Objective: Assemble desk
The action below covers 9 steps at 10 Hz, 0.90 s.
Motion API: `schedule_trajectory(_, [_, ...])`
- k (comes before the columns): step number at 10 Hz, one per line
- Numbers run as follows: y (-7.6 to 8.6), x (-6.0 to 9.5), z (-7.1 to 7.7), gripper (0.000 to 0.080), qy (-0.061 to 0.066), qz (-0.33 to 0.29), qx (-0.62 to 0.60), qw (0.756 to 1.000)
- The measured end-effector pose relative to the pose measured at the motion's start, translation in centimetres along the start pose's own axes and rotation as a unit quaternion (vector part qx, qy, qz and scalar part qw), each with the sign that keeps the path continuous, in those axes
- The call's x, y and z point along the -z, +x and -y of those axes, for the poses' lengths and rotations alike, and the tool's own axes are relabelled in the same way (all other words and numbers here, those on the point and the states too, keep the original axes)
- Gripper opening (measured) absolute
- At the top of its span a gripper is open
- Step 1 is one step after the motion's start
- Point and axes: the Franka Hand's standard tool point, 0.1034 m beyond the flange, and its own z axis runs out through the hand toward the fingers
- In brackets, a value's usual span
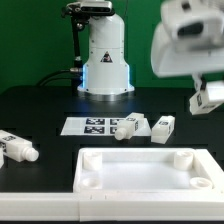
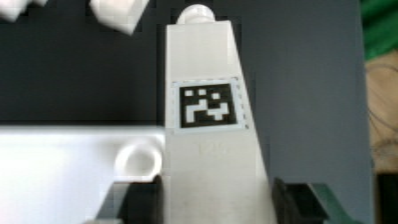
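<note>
The desk's white rimmed panel (image 1: 140, 172) lies flat at the table's front, with round sockets in its corners. My gripper (image 1: 206, 92) hangs above the panel's far corner on the exterior view's right, shut on a white post leg (image 1: 208, 98). In the wrist view that leg (image 2: 210, 110) runs straight out from between the two dark fingers (image 2: 128, 202), its square tag facing the camera. The gripper (image 2: 214, 208) holds it by the upper end. Part of the panel (image 2: 63, 165) and one socket (image 2: 139, 156) show beside the leg.
Three loose legs lie behind the panel: one (image 1: 18, 147) at the exterior view's left, one (image 1: 127, 128) on the marker board (image 1: 92, 126), one (image 1: 163, 126) beside it. The white robot base (image 1: 106, 60) with its blue light stands at the back.
</note>
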Motion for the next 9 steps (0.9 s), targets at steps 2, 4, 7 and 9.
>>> schedule_trajectory(2, [0.4, 1.0, 0.6, 0.0285, 0.003, -0.086, 0.004, 0.996])
schedule_trajectory(4, [1.0, 1.3, 0.5, 0.0285, 0.005, -0.166, 0.004, 0.986])
schedule_trajectory(7, [4.5, 6.3, -1.8, 0.0285, -0.017, -0.271, 0.089, 0.958])
schedule_trajectory(9, [4.6, 5.4, -1.7, 0.0285, -0.018, -0.338, 0.083, 0.937])
